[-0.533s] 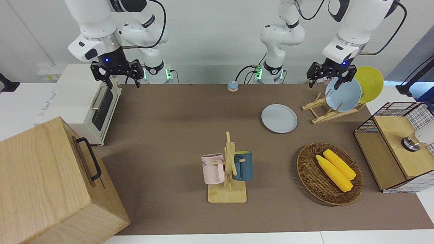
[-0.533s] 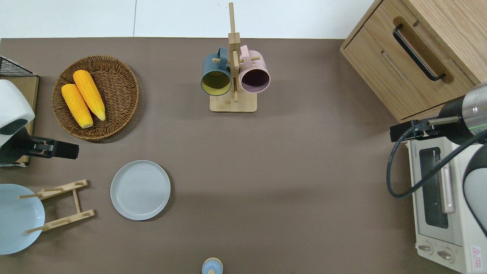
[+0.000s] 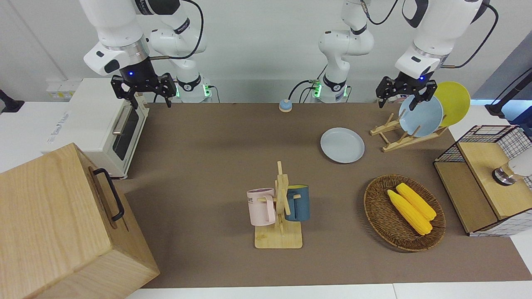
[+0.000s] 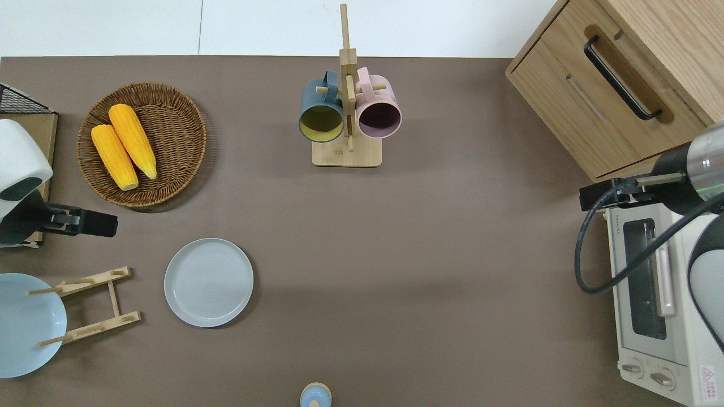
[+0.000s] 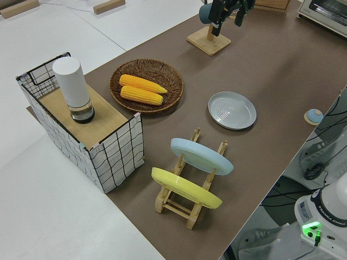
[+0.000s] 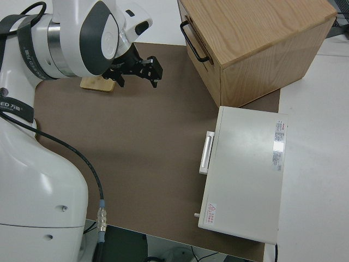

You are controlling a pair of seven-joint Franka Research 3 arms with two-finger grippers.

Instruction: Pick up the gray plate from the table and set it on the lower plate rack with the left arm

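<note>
The gray plate (image 3: pixel 342 145) lies flat on the brown table (image 3: pixel 216 166), beside the lower plate rack (image 3: pixel 409 139) and toward the table's middle from it; it also shows in the overhead view (image 4: pixel 208 282) and the left side view (image 5: pixel 232 110). The rack (image 4: pixel 107 278) holds a light blue plate (image 3: pixel 420 116) and a yellow plate (image 3: pixel 453 101); its slots nearest the gray plate hold nothing. My left gripper (image 3: pixel 405 99) is open and empty, up in the air over the table's end between the rack and the wire shelf. My right gripper (image 3: pixel 143 90) is open and parked.
A wicker basket (image 3: pixel 376 211) with two corn cobs is farther from the robots than the plate. A wooden mug tree (image 3: pixel 279 207) with two mugs stands mid-table. A wire shelf (image 3: pixel 482 178) is at the left arm's end; a toaster oven (image 3: pixel 99 120) and a wooden drawer box (image 3: pixel 62 224) at the right arm's end.
</note>
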